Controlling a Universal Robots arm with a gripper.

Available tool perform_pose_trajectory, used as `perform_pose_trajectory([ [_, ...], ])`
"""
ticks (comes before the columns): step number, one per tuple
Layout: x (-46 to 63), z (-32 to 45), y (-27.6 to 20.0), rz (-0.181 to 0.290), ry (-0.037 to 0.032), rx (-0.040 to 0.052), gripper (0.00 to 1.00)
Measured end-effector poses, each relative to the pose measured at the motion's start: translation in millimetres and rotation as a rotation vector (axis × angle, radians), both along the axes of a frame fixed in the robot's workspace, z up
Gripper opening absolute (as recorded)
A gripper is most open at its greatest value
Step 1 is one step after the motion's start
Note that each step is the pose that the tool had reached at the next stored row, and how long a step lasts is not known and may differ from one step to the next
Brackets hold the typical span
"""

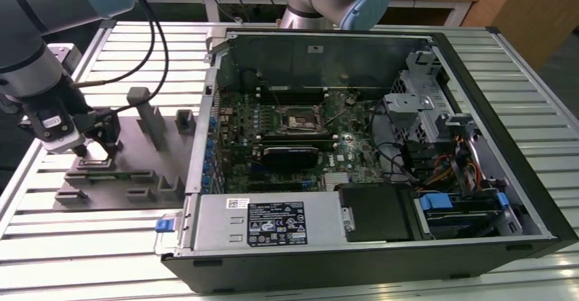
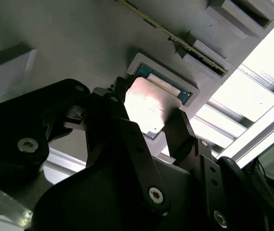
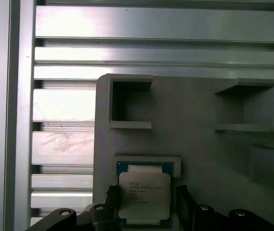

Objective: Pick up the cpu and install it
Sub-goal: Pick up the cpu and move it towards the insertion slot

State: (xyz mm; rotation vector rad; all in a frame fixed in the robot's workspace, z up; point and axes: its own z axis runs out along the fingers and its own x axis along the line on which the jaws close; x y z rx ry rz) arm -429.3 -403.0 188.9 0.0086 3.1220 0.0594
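Cpu (image 3: 144,195) flat in grey tray (image 3: 199,154) recess, between fingers (image 3: 182,202) of pincer (image 3: 145,192); pincer spread just wider than chip, gripping nothing.

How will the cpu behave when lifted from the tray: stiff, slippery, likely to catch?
The cpu looks thin, flat and rigid, so probably stiff and light. Its shiny metal top hints at smooth edges that might slip in the gripper. It sits in a recess of the tray, so a tilted lift may catch.
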Motion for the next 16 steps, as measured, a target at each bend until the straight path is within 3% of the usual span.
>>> perform_pose_trajectory([
  [8,-0.3,-5.1,0.1,0.0,-0.0015,0.0008,0.59],
  [16,-0.5,-5.0,0.0,0.0,-0.0001,0.0,0.59],
])
